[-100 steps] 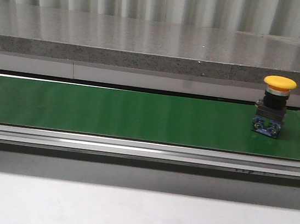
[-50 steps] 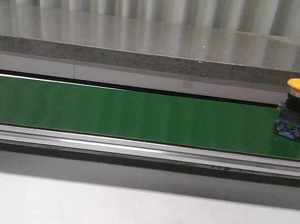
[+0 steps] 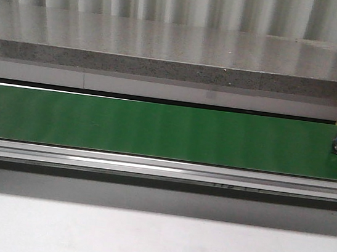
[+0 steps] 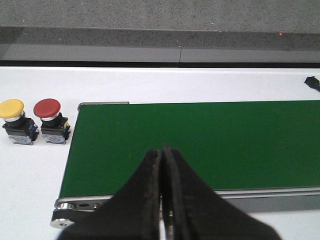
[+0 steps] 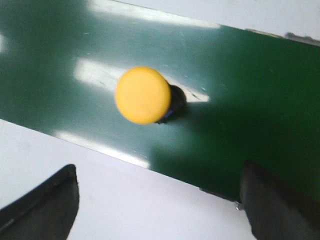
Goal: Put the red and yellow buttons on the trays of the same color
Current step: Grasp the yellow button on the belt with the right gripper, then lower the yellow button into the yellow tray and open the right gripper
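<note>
Seen from above in the right wrist view, the right gripper (image 5: 157, 210) is spread wide and empty, the yellow button (image 5: 143, 95) upright on the belt (image 5: 260, 100) just beyond its gap. The left gripper (image 4: 163, 200) is closed, empty. At that view's far left stand another yellow (image 4: 17, 121) and a red button (image 4: 51, 121). No trays visible.

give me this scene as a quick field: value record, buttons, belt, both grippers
belt: green conveyor belt
button on belt: yellow button, upright, at the far right edge in the front view
buttons off belt: yellow spare beside a red button, on the white table past the belt's end
left gripper: shut, empty
right gripper: open, above the belt button
trays: not in view
</note>
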`<action>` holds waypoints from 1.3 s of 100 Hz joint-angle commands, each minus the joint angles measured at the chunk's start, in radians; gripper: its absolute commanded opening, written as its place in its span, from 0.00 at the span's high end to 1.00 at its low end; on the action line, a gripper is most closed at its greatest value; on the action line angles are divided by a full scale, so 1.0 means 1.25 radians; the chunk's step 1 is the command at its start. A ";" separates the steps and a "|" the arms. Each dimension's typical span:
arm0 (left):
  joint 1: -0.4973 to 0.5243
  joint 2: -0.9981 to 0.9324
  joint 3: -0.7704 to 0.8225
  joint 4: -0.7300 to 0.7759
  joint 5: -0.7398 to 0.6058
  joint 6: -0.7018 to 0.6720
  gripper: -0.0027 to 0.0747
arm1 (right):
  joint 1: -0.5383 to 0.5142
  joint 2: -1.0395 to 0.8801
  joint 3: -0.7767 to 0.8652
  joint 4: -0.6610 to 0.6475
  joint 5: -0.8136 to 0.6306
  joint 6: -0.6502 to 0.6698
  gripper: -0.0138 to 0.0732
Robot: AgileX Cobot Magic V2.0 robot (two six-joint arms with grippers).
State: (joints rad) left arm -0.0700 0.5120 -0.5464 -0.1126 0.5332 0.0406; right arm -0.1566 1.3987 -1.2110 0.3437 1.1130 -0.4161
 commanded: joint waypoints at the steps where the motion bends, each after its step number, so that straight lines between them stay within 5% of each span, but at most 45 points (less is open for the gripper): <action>1: -0.008 0.001 -0.022 -0.012 -0.061 0.002 0.99 | 0.022 -0.006 -0.018 0.005 -0.048 -0.012 0.10; 61: -0.008 0.001 -0.022 -0.012 -0.061 0.002 0.99 | 0.032 0.164 -0.017 -0.041 -0.192 0.002 0.10; 70: -0.008 0.001 -0.022 -0.012 -0.061 0.002 0.99 | 0.032 0.175 -0.017 -0.064 -0.185 0.034 0.20; 89: -0.008 0.001 -0.022 -0.012 -0.061 0.002 0.99 | 0.032 0.168 -0.023 -0.111 -0.144 0.084 0.64; 96: -0.008 0.001 -0.022 -0.012 -0.061 0.002 0.99 | 0.032 0.164 -0.026 -0.111 -0.139 0.088 0.72; 130: -0.008 0.001 -0.022 -0.012 -0.061 0.002 0.99 | 0.002 0.105 -0.031 -0.115 -0.121 0.126 0.74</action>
State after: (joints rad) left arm -0.0700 0.5120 -0.5464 -0.1126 0.5332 0.0406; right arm -0.1274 1.5962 -1.2172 0.2012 0.9703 -0.2729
